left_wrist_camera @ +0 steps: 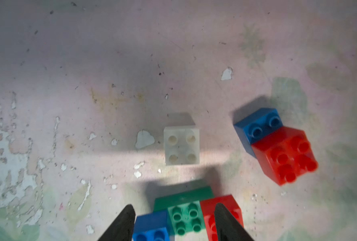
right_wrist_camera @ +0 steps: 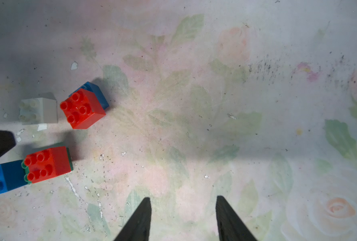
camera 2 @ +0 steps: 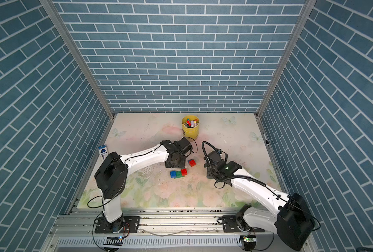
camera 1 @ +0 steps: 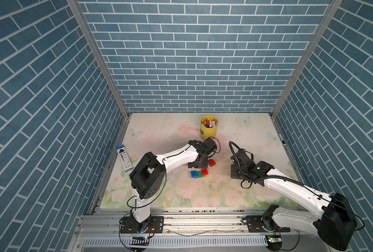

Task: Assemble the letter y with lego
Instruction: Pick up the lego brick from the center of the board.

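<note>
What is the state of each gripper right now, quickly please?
Left gripper: jaws open over the blue-green-red brick cluster, holding nothing.
Right gripper: jaws open, holding nothing.

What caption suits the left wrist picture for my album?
Left fingers parted over joined blue, green and red bricks; white brick and red-on-blue pair lie separate.

The right gripper (right_wrist_camera: pixel 184 198) hangs with its jaws apart over the bare floral worktop (right_wrist_camera: pixel 215 104), well apart from a white square studded plastic brick (right_wrist_camera: pixel 38 110). Just beside that brick, a red square brick (right_wrist_camera: pixel 82 108) sits on a blue square brick (right_wrist_camera: pixel 99 94). Near it lies a joined cluster of blue, green and red bricks (right_wrist_camera: pixel 48 163).
</note>
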### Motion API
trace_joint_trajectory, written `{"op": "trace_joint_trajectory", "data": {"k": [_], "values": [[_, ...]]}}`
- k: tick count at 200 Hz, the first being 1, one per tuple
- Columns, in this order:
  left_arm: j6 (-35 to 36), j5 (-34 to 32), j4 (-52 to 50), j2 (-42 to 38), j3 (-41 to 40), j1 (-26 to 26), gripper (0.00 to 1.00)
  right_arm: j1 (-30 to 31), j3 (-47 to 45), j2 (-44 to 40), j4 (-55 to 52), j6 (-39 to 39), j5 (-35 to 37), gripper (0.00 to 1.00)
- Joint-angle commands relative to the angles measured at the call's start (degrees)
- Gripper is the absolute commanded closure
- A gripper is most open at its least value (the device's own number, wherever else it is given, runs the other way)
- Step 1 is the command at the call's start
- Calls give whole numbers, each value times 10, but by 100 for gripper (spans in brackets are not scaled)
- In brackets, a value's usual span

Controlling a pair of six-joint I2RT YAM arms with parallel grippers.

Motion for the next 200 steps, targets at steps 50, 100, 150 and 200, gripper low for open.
{"op": "trace_joint_trajectory", "data": {"k": [50,100,150,200], "values": [[29,-3,-4,81,52,22,41,-7,-9,-20,-19,11,17,48],[36,-8,-4,90,62,25,64,-9,-9,-15,-17,12,14,48],[37,-36,-15,39,22,29,76,-10,-4,-9,-13,10,8,48],[34,-57,-12,-50,-77,39,76,-10,4,6,2,-5,-21,49]]}}
